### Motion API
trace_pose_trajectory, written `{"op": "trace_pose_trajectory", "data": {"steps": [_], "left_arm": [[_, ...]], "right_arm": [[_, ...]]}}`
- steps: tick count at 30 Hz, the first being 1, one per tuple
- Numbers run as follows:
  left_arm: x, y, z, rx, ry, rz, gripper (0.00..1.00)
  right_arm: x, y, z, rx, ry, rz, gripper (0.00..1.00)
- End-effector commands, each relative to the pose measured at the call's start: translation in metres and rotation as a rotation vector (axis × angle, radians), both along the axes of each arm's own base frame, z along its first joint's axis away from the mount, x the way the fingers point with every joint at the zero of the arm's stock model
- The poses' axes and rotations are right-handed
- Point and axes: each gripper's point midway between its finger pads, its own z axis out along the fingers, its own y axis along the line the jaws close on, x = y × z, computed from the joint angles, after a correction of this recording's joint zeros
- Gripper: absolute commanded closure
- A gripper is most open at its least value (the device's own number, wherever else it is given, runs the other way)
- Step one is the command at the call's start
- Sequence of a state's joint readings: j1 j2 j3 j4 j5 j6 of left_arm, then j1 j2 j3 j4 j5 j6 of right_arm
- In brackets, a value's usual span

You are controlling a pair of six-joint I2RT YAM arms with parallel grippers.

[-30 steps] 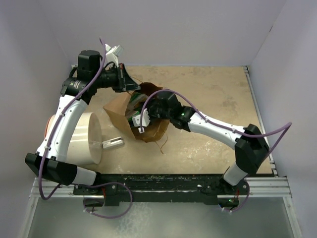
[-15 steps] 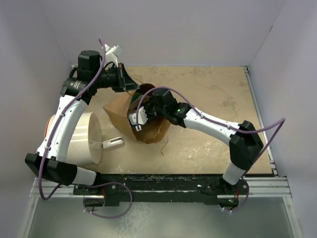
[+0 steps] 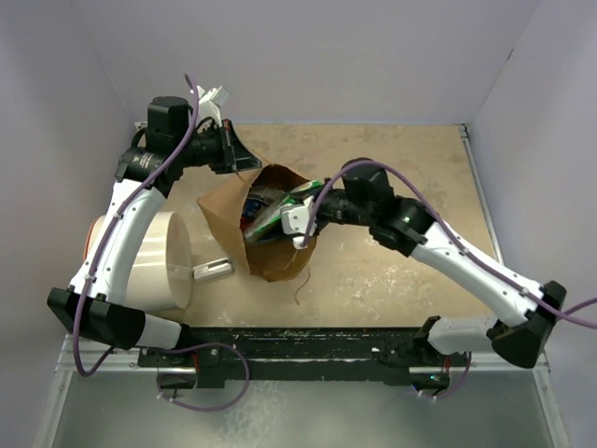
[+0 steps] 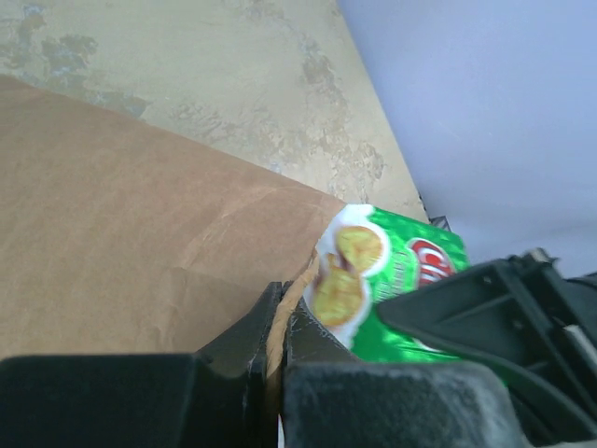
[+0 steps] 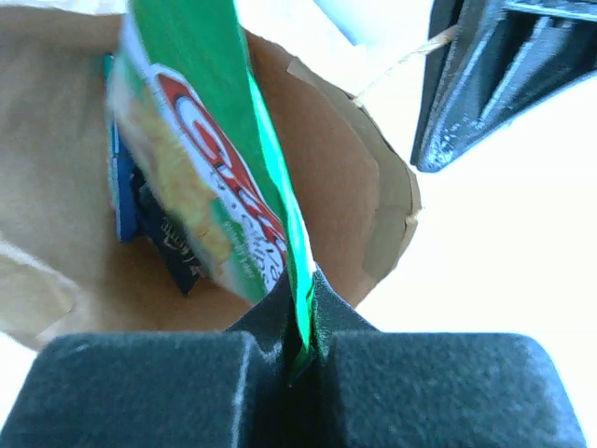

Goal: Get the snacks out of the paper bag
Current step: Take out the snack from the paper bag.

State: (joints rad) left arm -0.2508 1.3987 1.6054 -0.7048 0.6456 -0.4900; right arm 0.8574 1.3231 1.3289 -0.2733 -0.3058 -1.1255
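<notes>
The brown paper bag stands on the table with its mouth open upward. My left gripper is shut on one of the bag's handles; the left wrist view shows the handle pinched between the jaws of the left gripper. My right gripper is shut on the edge of the large green packet, held at the bag's mouth, partly outside. The right wrist view shows the right gripper clamping the green packet, with a blue packet deeper in the bag. Other packets are mostly hidden.
A large white cylinder lies at the left next to the bag. A small white-grey bar lies in front of the bag. Purple walls close the table at the back and both sides. A loose bag handle trails on the table.
My right gripper has drawn back to the right out of the bag, pulling the green packet to the mouth. The left gripper has kept its hold on the handle.
</notes>
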Motion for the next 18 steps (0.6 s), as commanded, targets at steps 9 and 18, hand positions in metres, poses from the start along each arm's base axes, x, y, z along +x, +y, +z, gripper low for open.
{"op": "trace_pose_trajectory", "data": {"steps": [9, 18], "left_arm": [[0.017, 0.008, 0.031, 0.004, -0.083, 0.06, 1.0], [0.021, 0.011, 0.028, 0.032, -0.077, 0.08, 1.0]], "right_arm": [[-0.105, -0.096, 0.1, 0.151, 0.234, -0.046, 1.0], [-0.133, -0.155, 0.09, 0.276, 0.429, -0.275, 1.0]]}}
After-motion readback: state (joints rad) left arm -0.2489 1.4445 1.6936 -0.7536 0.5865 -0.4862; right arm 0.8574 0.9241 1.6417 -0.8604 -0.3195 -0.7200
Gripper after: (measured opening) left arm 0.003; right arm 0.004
